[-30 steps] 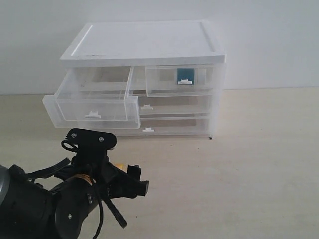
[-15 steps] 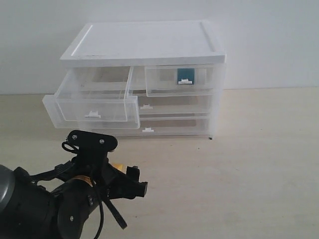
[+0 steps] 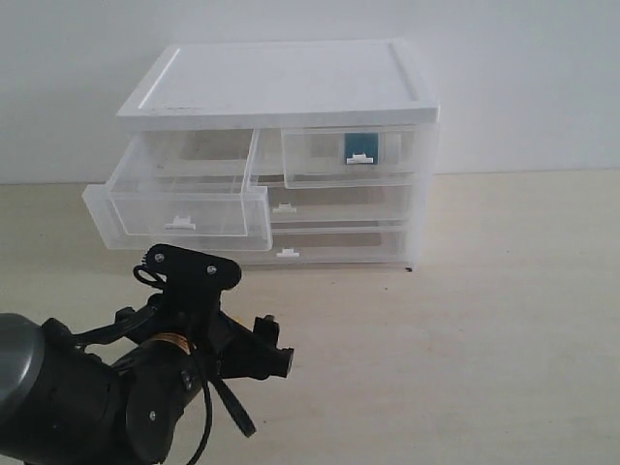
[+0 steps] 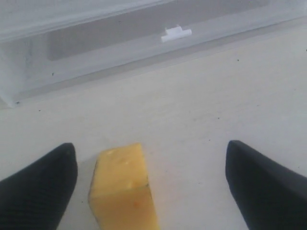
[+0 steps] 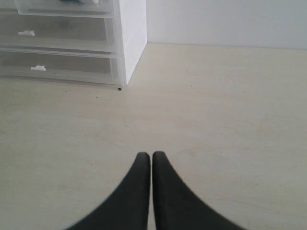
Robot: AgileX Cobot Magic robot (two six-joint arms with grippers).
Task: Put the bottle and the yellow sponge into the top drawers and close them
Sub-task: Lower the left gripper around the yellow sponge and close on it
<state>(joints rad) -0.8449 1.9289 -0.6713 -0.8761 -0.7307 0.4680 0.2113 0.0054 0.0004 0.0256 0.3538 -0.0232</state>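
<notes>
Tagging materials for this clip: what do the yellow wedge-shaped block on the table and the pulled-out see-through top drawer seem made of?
The yellow wedge-shaped block looks like foam sponge: matte, with small pits and pale flecks on its faces. The pulled-out top drawer looks like clear rigid plastic, probably smooth and glossy: its inner walls show through the front.

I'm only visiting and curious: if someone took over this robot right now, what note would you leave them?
Left gripper: open, straddling the yellow sponge on the table, not gripping.
Right gripper: shut, empty, over bare table.
Done: bottle inside the closed top right drawer.
Left to do: grasp sponge, place it in the open top left drawer, close it.
</notes>
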